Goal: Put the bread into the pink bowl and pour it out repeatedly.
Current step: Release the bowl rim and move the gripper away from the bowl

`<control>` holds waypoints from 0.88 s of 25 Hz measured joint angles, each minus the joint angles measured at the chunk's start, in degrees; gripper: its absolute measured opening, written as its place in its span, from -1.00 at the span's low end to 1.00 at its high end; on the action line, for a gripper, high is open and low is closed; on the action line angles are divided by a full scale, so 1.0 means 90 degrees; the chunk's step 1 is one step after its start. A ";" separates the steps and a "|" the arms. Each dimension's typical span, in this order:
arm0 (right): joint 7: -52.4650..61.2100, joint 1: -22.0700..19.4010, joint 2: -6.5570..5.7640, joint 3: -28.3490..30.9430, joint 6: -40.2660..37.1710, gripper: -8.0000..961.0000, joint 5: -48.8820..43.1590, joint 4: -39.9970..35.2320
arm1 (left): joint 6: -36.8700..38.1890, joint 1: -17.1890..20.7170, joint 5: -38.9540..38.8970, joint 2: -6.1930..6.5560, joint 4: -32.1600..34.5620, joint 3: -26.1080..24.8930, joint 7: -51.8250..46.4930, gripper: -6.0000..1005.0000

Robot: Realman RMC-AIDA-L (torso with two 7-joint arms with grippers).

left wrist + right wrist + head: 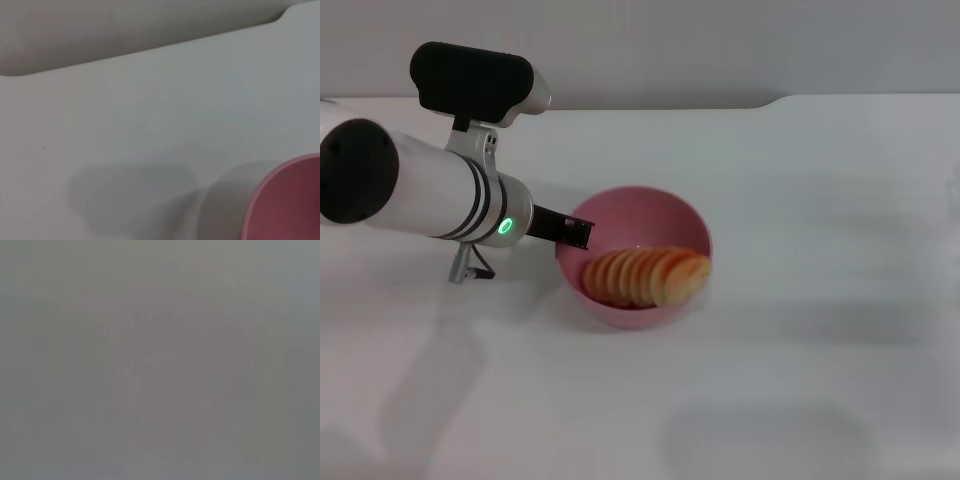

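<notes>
The pink bowl (638,215) stands upright on the white table, a little left of the middle in the head view. The bread (645,277), orange-golden with sliced ridges, lies inside it against the near wall. My left gripper (575,232) comes in from the left, and its black tip overlaps the bowl's left rim. The left wrist view catches only part of the pink bowl (290,202) in one corner. The right gripper does not show in any view, and the right wrist view is a plain grey blur.
The white table (800,380) stretches wide around the bowl. Its far edge (760,104) has a step, with a grey wall behind. My left arm's white forearm (430,190) hangs over the table's left side.
</notes>
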 joint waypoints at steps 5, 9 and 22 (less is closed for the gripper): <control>-0.0002 0.0016 0.0001 0.0000 0.0000 0.19 0.0000 0.0001 | -0.0209 -0.0014 0.0008 0.0004 0.0280 0.0058 0.0050 -0.82; -0.0004 0.0037 0.0001 0.0002 -0.0001 0.20 0.0000 0.0014 | -0.0201 0.0199 0.0016 0.0009 0.0838 0.0161 0.0301 -0.82; -0.0004 0.0069 0.0002 0.0003 0.0004 0.20 0.0000 0.0037 | 0.0085 0.0358 0.0131 0.0018 0.1088 0.0171 0.0476 0.21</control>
